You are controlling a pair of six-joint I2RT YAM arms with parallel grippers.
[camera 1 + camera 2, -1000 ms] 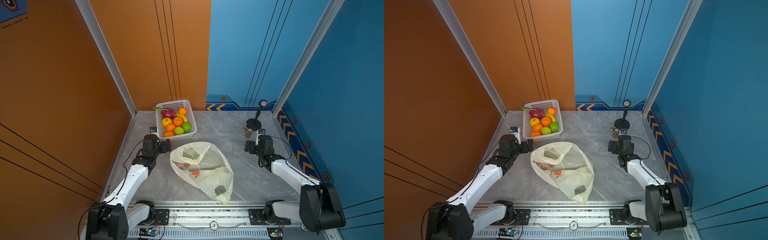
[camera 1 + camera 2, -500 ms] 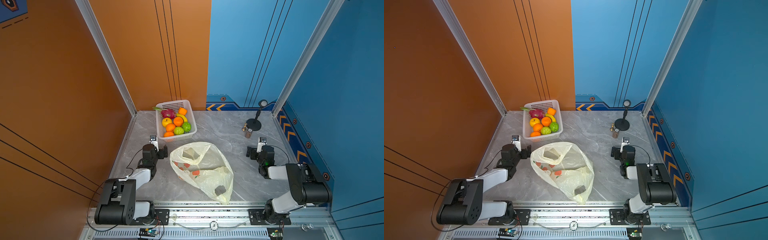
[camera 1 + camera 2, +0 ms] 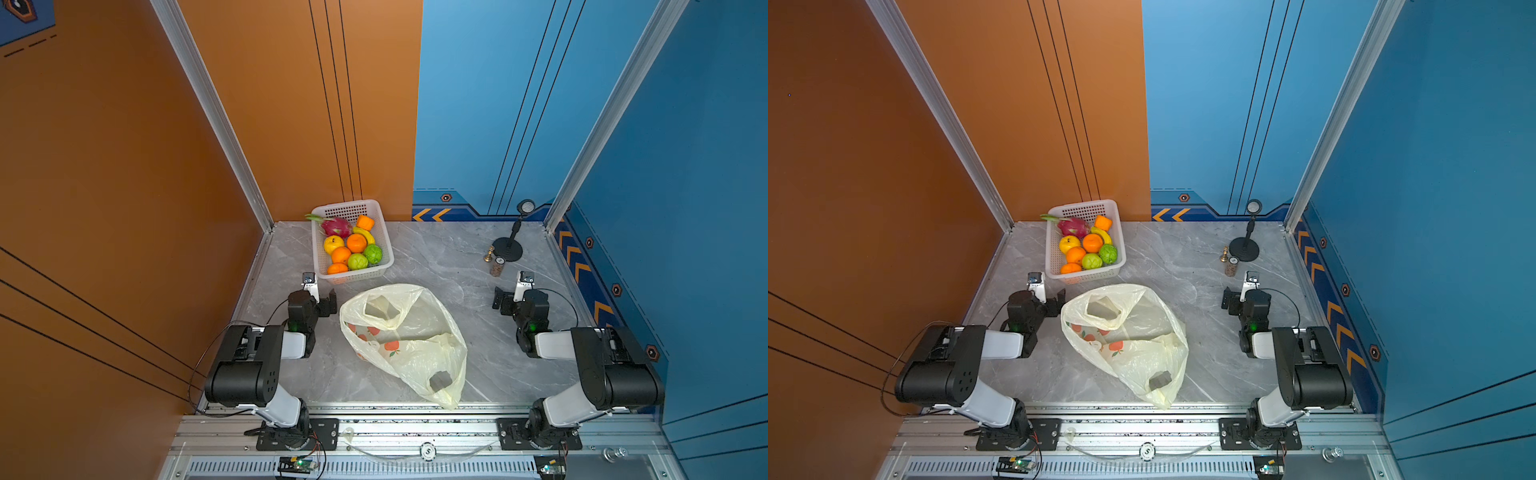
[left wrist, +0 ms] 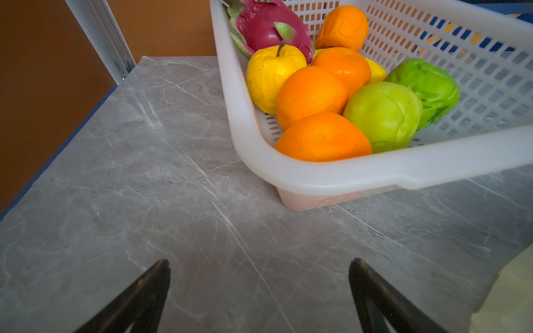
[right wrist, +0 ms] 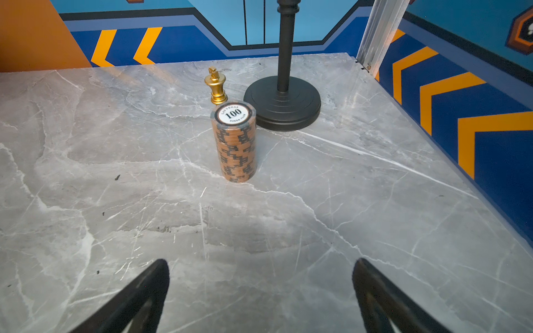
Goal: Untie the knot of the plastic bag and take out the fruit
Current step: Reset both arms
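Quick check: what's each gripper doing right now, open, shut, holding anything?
Left gripper: open, holding nothing.
Right gripper: open, holding nothing.

The plastic bag (image 3: 419, 328) looks thin and crinkly, the basket (image 3: 361, 275) glossy perforated plastic.

Wide-spread fingers (image 5: 138, 297) frame marble tabletop (image 5: 115, 144); chip stack (image 5: 236, 144) stands near gold chess king (image 5: 217, 86) and black stand (image 5: 282, 101).

Oranges (image 3: 356, 243) 4, green fruits (image 3: 357, 261) 2, yellow apple (image 3: 333, 244) 1, dragon fruit (image 3: 336, 226) 1, banana (image 3: 368, 235) 1, basket (image 3: 353, 277) 1 (11 o'clock); plastic bag (image 3: 415, 332) 1; chip stack (image 3: 496, 268) 1; chess piece (image 3: 490, 254) 1.
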